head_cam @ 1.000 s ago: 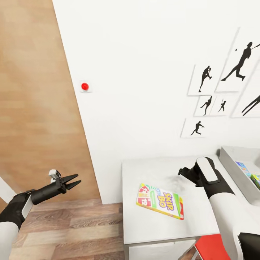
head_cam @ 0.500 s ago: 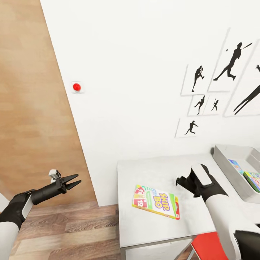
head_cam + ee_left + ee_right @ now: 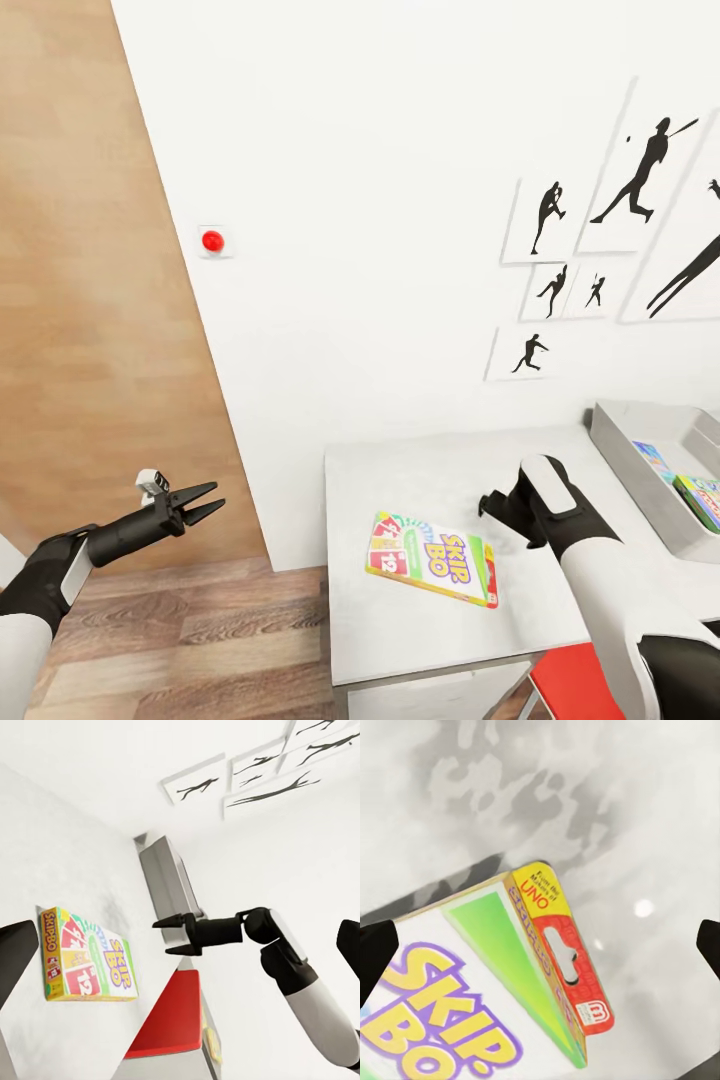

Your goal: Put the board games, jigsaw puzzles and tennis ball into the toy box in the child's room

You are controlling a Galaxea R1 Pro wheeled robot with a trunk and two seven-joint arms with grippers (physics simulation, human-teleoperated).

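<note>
— What's different from a second ago?
— Your right gripper point(image 3: 497, 503) has slid left, nearer the Skip-Bo board game point(image 3: 431, 559), jaws spread. Before that, your head camera panned right.

arms: white shells, black joints | tools: black, two-pronged | left tool point(image 3: 205, 503): small white block, perhaps a camera

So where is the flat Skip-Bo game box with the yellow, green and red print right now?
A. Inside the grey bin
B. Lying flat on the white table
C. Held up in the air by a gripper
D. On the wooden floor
B. The flat Skip-Bo game box lies on the white table, with the right gripper open beside it and not touching it, and the light grey toy box further along.
</note>
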